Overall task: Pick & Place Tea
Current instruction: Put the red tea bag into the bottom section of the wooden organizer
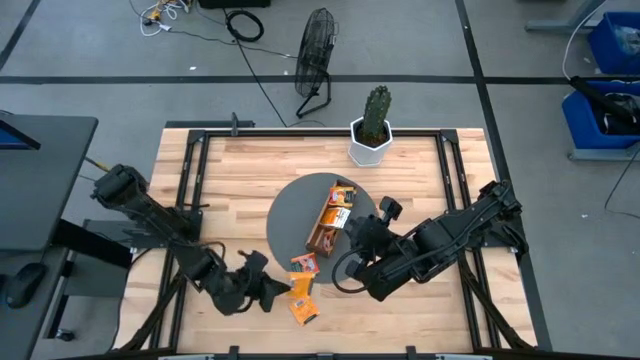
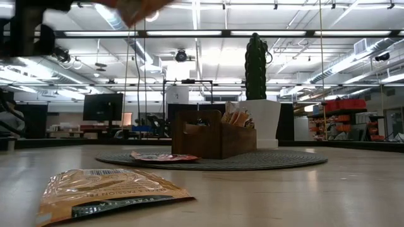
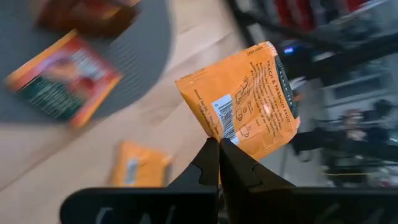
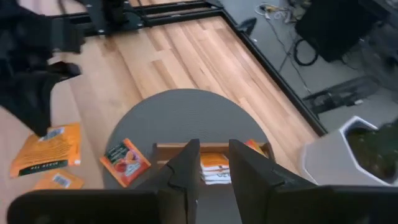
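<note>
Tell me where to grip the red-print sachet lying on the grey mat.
Likely by one edge, coming from straight above: the sachet lies flat on the mat, with no side standing up for the jaws to close across.

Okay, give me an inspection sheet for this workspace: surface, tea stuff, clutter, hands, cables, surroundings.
Surface: wooden table with a round grey mat in the middle.
Job's things: wooden tray on the mat, sachets inside; one printed sachet at the mat's edge; one orange sachet lying on the wood; one held orange sachet.
Clutter: potted cactus at the far edge.
Hands: left hand shut on the held orange sachet, lifted off the table; right hand open above the tray.
Cables: loose cords on the floor beyond the table.
Surroundings: floor fan, blue bins.
</note>
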`<state>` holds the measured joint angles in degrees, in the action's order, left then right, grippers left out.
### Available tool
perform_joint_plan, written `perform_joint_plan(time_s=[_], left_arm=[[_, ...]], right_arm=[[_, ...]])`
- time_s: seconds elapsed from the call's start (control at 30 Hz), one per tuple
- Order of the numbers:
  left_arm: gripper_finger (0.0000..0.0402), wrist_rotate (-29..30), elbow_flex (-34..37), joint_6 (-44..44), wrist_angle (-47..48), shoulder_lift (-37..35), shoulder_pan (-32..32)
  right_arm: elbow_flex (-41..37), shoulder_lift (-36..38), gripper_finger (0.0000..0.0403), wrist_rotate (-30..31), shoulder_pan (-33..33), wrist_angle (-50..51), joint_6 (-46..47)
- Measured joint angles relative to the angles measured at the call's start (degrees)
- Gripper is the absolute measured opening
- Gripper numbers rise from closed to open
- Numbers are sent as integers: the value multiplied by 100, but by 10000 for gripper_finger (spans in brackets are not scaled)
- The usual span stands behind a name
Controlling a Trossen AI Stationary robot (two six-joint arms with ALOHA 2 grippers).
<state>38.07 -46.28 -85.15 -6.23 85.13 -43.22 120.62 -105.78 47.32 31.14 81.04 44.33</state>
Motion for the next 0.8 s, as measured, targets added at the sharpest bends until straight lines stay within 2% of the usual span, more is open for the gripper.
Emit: perform_joint_plan(time_s=[0.13,0.3,0.5,0.63,0.7,0.8], left_arm=[[2,-54,-3,1063,-810,-341,208],[2,-451,-11,1822,-1475,-685,507],[2,-1242,-11,1829,-1627,-939,780],[2,-1524,-13,1540,-1782,-993,884],[2,-1597,-13,1480,-1909,-989,909],[2,-1612,-13,1215,-2017,-991,974]], right_arm=[[-1,36,90,-277,-17,-434,-681],[-1,153,90,-633,-33,-958,-2110],[-1,239,90,-833,37,-1496,-4743],[-1,240,90,-772,174,-1688,-6478],[-1,240,90,-790,218,-1858,-7063],[-1,238,98,-793,236,-2171,-7443]])
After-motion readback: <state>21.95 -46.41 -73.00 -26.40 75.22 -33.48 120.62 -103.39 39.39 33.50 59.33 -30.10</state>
